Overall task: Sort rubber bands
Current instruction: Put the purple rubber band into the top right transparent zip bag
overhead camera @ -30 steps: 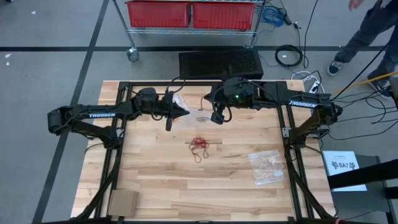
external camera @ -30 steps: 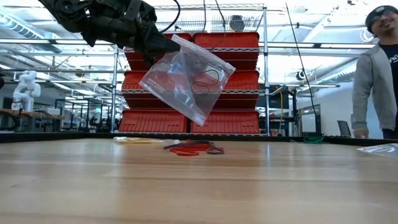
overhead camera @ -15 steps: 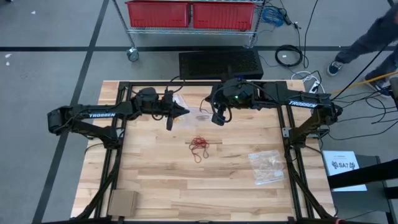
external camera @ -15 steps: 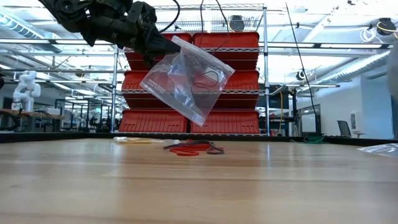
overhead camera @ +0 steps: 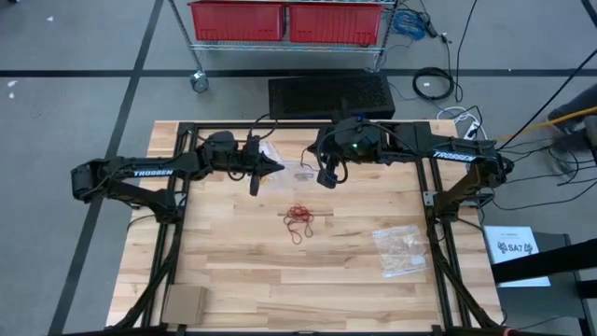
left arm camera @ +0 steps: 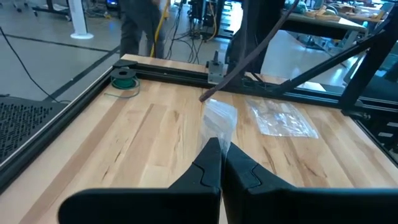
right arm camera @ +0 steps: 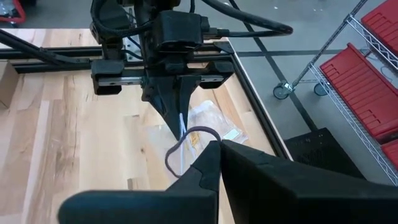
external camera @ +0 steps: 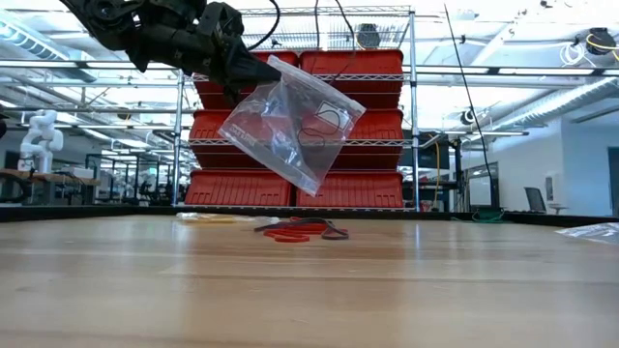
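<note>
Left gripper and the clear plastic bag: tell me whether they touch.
Touching. The low view shows the left gripper shut on the top edge of the clear plastic bag, which hangs from it above the table.

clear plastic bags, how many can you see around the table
3. One clear plastic bag hangs from the shut left gripper above the table. A second lies flat near the right edge. A third lies at the far edge. More may be hidden.
</note>
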